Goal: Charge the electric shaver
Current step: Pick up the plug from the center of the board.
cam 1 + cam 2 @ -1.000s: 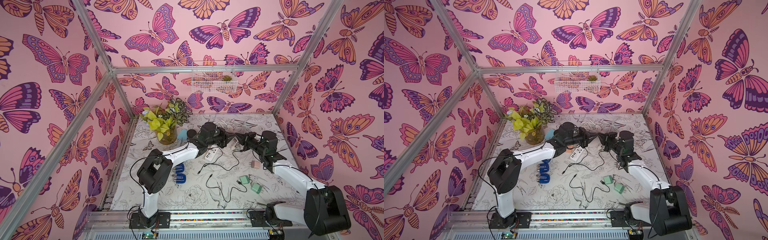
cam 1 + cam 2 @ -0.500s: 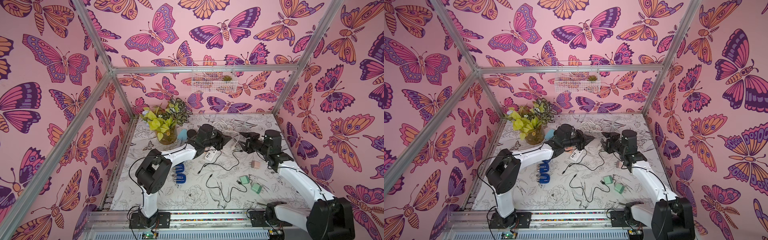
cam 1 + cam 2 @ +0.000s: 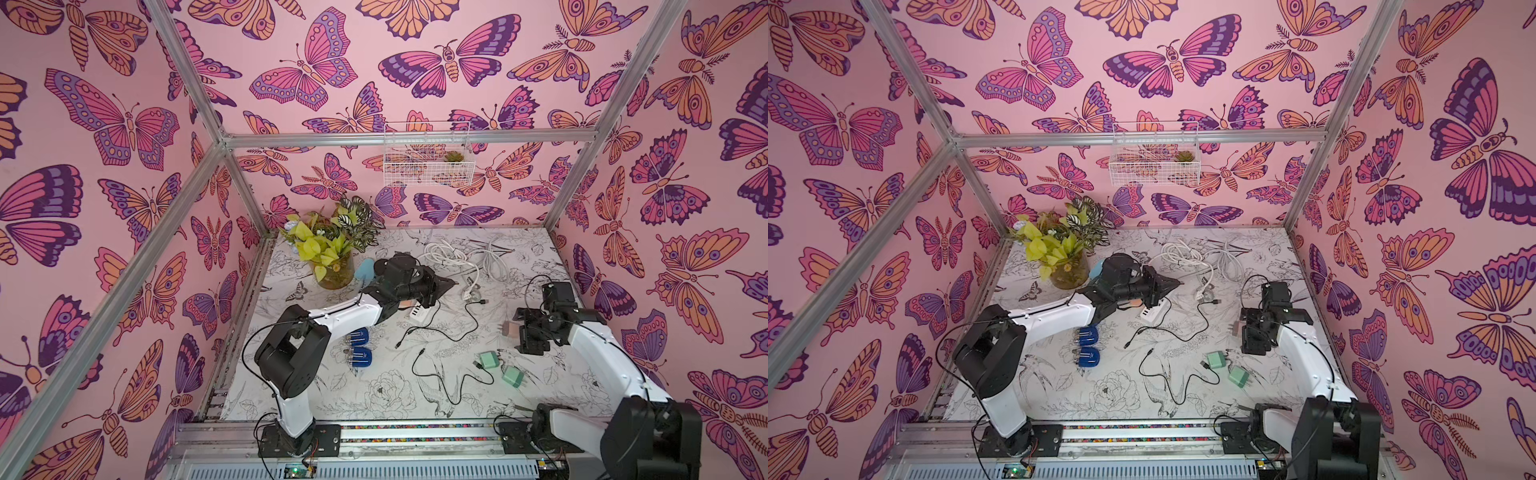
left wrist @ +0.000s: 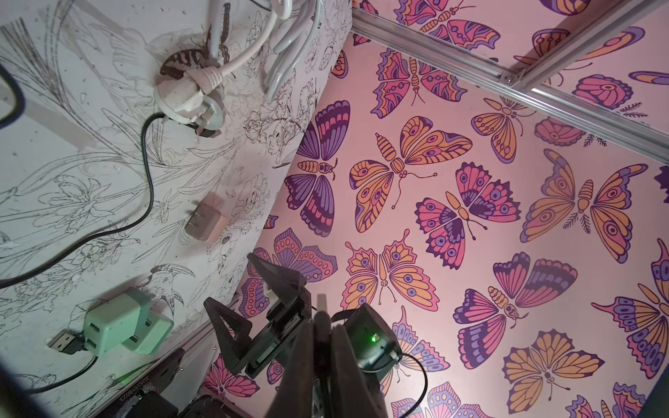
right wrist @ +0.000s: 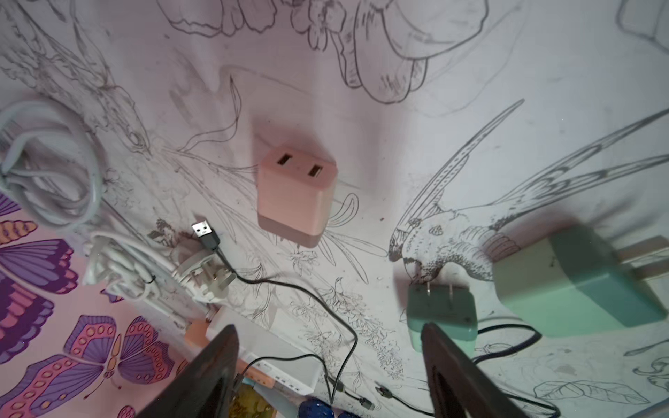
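Progress slight, judging by the layout: two blue electric shavers [image 3: 359,337] flat on the table [image 3: 374,401] beside the left forearm [image 3: 345,311], no cable in either, black USB cables [image 5: 205,233] loose nearby, white power strip [image 3: 417,313] partly under the clenched left gripper [image 3: 449,284], nothing recognisable in its grip. Right gripper [image 5: 328,329] released, jaws wide and empty, pink adapter [image 5: 295,195] free on the table just beyond them; probably left to do: adapter into strip, cable into adapter and shaver. Wire basket [image 3: 426,168] on the back wall with one small succulent [image 3: 453,157]; glass vase [image 3: 336,276] with leafy stems.
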You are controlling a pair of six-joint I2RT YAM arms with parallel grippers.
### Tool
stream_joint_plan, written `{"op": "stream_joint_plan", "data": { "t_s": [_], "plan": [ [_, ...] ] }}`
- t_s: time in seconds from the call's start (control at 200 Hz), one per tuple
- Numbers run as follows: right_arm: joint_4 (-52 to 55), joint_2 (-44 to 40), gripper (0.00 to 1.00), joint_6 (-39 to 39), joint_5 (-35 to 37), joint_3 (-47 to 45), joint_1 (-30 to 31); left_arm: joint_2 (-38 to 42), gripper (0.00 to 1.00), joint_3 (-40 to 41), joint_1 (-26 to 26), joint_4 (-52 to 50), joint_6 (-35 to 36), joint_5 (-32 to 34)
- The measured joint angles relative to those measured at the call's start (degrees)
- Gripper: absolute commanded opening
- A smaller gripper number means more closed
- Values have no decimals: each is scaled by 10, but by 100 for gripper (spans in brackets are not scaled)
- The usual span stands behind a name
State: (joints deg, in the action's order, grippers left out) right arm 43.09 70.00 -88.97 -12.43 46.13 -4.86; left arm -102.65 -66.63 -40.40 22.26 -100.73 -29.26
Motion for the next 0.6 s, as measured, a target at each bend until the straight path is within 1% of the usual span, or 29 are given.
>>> {"op": "stream_joint_plan", "data": {
  "t_s": [0.1,0.155,0.2,0.255,0.336,0.391,0.486,0.596],
  "plan": [
    [40,64,88,61,-2,92,0,0,0,6,1,0,2,-6],
    [38,82,91,89,-9,111,0,1,0,9,3,0,2,-10],
    [29,88,92,99,-19,103,0,1,0,11,4,0,2,-12],
    [14,88,93,105,-37,70,0,2,0,11,6,0,2,-13],
    [-11,89,93,94,-60,10,0,4,0,11,7,0,2,-14],
    [-20,93,93,86,-68,-13,1,5,0,11,8,0,2,-14],
    [-43,107,93,82,-73,-13,1,9,0,11,8,0,2,-15],
    [-79,143,90,85,-76,19,1,11,0,13,8,1,2,-15]
  ]
}}
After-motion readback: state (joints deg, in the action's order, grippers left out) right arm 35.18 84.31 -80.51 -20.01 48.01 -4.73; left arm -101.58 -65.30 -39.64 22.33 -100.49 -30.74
